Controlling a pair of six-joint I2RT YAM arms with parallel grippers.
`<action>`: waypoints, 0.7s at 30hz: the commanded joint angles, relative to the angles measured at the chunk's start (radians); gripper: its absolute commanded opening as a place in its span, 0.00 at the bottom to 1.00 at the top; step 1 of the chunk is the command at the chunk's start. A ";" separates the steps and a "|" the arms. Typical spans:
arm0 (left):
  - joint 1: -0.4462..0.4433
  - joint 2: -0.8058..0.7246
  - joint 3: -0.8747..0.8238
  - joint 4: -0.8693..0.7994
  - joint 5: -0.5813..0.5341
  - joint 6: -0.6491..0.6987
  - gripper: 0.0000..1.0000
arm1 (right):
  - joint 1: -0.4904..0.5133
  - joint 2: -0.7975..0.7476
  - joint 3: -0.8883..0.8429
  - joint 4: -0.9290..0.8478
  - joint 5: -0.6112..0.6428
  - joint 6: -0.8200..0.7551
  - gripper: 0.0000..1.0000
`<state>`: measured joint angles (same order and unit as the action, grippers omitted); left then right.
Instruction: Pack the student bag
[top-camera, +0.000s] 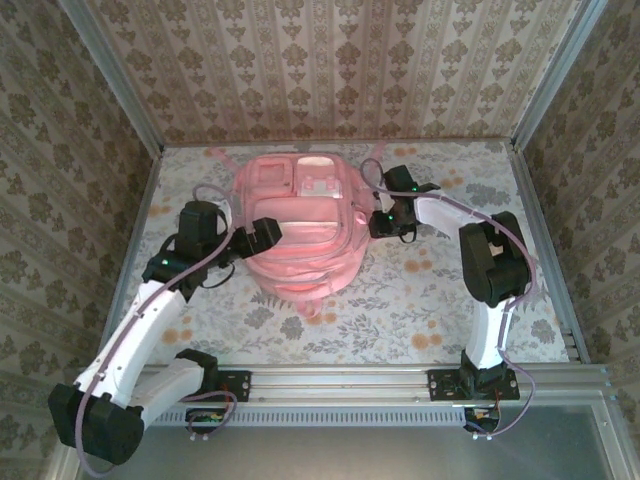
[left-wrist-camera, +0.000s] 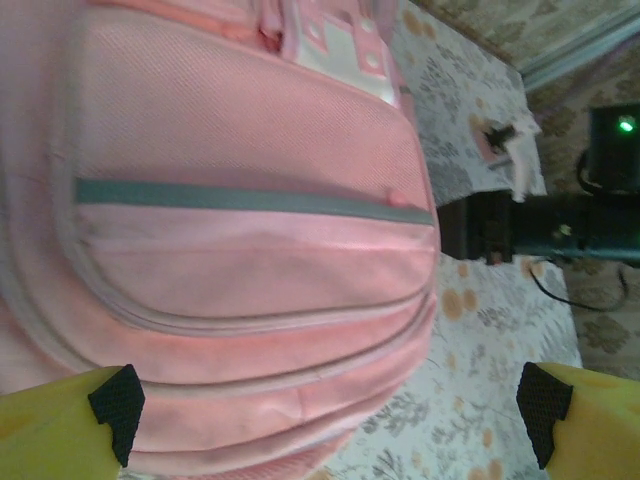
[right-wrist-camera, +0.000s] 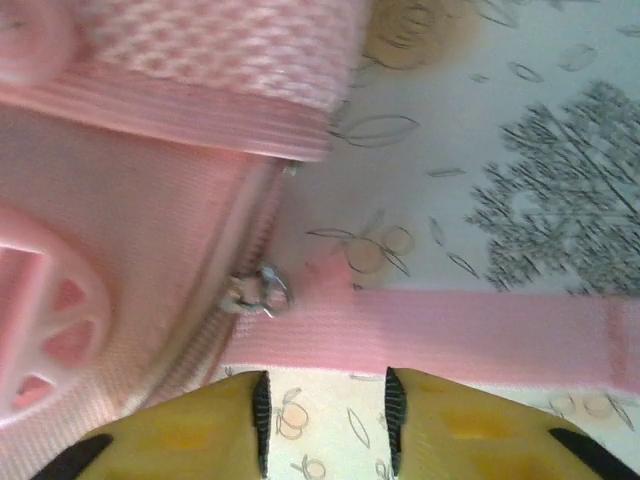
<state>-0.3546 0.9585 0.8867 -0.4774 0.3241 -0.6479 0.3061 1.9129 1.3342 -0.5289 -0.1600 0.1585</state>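
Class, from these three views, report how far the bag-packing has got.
Done: packing and closing; the student bag lies on the table, apparently zipped. In hand: the left hand spreads open at its front pocket, the right hand open near the zipper pull and strap, gripping nothing. Left: only drawing the arms back.

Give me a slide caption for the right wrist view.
Right gripper open above the floral cloth, just short of a pink strap beside the bag zipper pull.
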 joint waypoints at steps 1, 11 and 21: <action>0.039 0.007 0.088 -0.053 -0.095 0.111 1.00 | 0.003 -0.114 -0.039 -0.020 0.035 -0.017 0.65; 0.058 -0.035 -0.049 0.263 -0.529 0.435 1.00 | 0.003 -0.686 -0.354 0.298 0.091 0.026 1.00; 0.190 0.140 -0.365 0.717 -0.662 0.595 1.00 | -0.031 -1.020 -0.823 0.888 0.440 -0.298 1.00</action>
<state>-0.2035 1.0370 0.5655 0.0593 -0.2878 -0.1081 0.2920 0.8722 0.6617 0.1051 0.1738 0.0193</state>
